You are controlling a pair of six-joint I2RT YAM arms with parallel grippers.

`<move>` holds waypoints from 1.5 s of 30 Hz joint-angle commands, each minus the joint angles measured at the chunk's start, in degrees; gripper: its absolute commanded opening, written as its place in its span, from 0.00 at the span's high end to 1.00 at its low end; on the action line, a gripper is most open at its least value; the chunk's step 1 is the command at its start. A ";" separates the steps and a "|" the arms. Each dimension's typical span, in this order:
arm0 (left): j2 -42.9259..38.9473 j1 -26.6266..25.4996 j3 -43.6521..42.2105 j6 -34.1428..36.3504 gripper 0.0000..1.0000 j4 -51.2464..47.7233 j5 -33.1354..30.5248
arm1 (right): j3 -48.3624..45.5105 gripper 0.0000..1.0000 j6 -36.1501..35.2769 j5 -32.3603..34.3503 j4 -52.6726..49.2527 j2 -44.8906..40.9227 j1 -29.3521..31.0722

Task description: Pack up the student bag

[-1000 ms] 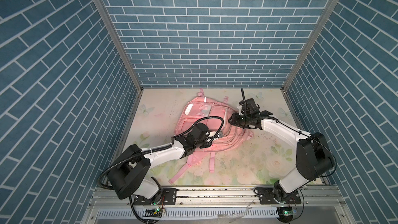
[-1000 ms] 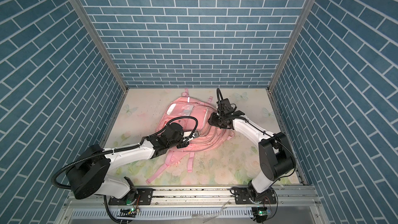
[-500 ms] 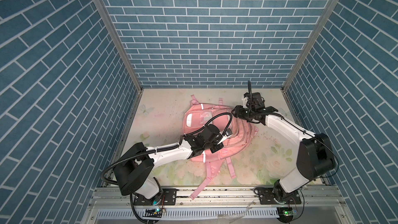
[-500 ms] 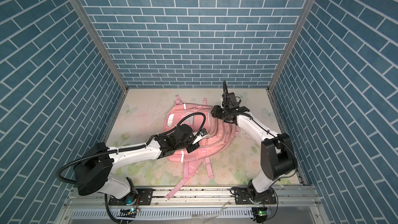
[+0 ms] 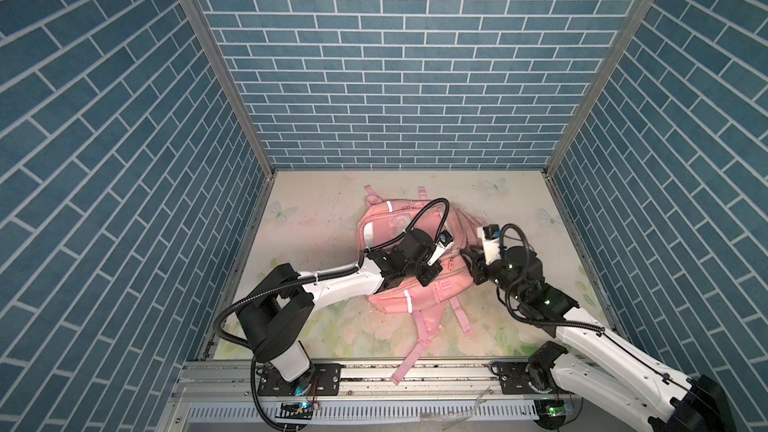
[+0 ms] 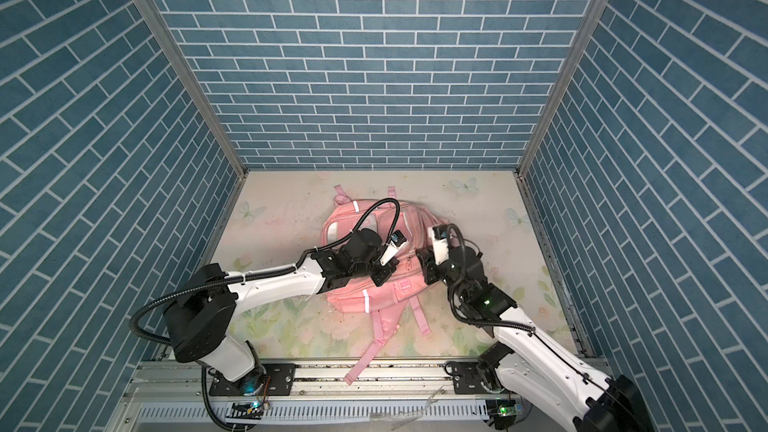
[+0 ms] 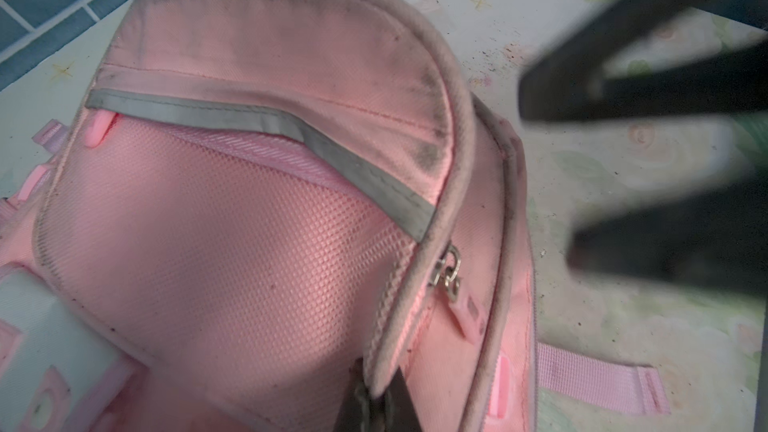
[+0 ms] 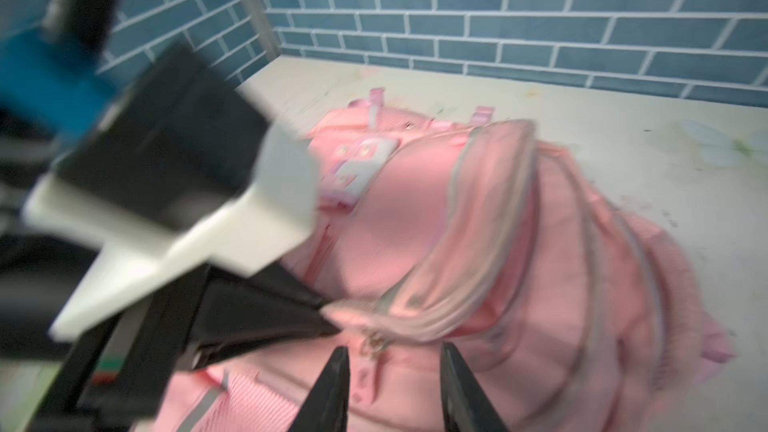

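Student bag (image 5: 390, 303) lies mid-surface (image 5: 316, 234), pocket side up, between 2 arms. 1 strap (image 5: 422, 334) trails over front rail. Left gripper (image 7: 376, 407) on middle of bag: jaws pressed together, pinching grey-piped pocket edge. Right gripper (image 8: 395, 371) at bag's right side: jaws spread, 2 tips either side of zip pull (image 8: 376, 342), gap visible around it. Right wrist view blurred.
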 commanded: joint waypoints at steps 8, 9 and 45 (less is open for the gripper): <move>-0.12 0.19 2.22 -1.75 1.00 1.41 1.97 | -2.93 0.59 -1.98 22.71 10.96 6.42 9.68; -0.05 0.16 2.33 -1.72 1.00 1.29 1.94 | -3.03 0.59 -2.25 23.25 11.80 7.14 10.15; -1.00 0.76 1.85 0.09 1.00 -1.09 0.62 | -9.89 1.00 -3.01 11.82 18.61 5.83 6.65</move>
